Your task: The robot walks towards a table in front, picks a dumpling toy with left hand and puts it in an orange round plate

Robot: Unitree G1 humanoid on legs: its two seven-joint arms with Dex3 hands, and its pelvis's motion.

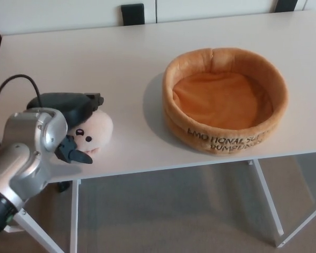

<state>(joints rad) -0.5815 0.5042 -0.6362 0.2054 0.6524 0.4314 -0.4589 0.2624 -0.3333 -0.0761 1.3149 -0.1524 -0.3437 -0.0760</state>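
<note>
The dumpling toy (94, 133), a pale peach plush with a small face, lies on the white table (121, 58) near its front left edge. My left hand (73, 118) sits over the toy's left side, open. One finger reaches past the toy's far side and the other (77, 154) lies at the near side, so the toy is between them and part of it is hidden. The orange round plate (225, 134), a soft plush bowl with dark lettering on its front wall, stands empty to the right. The right hand does not show.
A black cable (10, 84) loops over the table behind my left arm. Two dark strips show against the white panels beyond the far edge. The table's white legs (74, 216) and grey floor show below the front edge.
</note>
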